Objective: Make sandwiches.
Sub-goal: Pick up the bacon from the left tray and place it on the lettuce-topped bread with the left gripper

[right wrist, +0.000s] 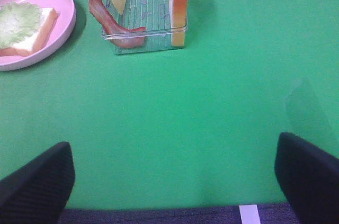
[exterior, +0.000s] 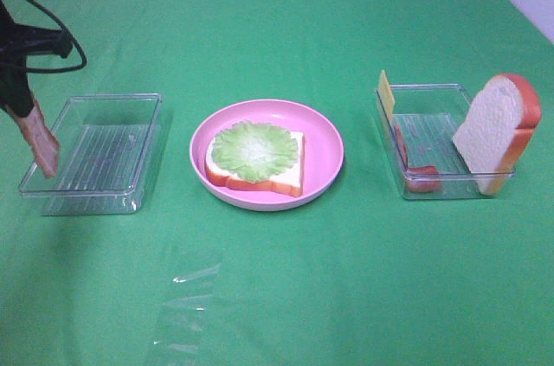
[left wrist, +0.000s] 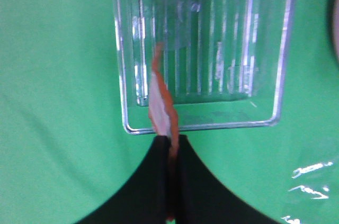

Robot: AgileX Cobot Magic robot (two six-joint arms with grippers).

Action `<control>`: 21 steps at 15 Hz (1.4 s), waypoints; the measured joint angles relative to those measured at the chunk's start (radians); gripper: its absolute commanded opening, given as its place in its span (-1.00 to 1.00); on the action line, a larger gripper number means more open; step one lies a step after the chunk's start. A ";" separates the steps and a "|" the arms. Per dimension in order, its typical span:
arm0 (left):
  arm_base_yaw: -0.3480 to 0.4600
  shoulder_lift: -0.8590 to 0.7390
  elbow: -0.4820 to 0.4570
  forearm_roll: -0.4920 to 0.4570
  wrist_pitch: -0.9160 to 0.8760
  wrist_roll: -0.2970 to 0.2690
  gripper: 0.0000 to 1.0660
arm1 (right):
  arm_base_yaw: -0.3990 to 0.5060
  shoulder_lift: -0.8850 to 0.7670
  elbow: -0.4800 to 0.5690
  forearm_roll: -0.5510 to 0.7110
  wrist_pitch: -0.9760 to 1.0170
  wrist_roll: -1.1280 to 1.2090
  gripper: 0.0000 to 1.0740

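Sandwich point(exterior: 260, 167) half-built: one crusted white bread slice point(exterior: 290, 174) under one ruffled lettuce leaf point(exterior: 255, 148), on the round pink plate point(exterior: 327, 137) at the table's point(exterior: 277, 288) middle. Left claw point(left wrist: 170, 147) pinches one bacon strip point(left wrist: 161, 102) over a ribbed clear tray point(exterior: 143, 158); right claw point(right wrist: 174, 179) gapes wide.

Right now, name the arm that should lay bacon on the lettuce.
Left, most likely. The left hand is shut on a bacon strip at the left tray, next to the plate with the lettuce. The right hand is open and empty, well back from the right tray.
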 measured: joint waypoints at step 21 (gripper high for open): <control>-0.392 0.317 -0.226 -0.693 -0.260 0.368 -1.00 | 0.000 0.000 0.000 0.000 0.000 0.000 0.82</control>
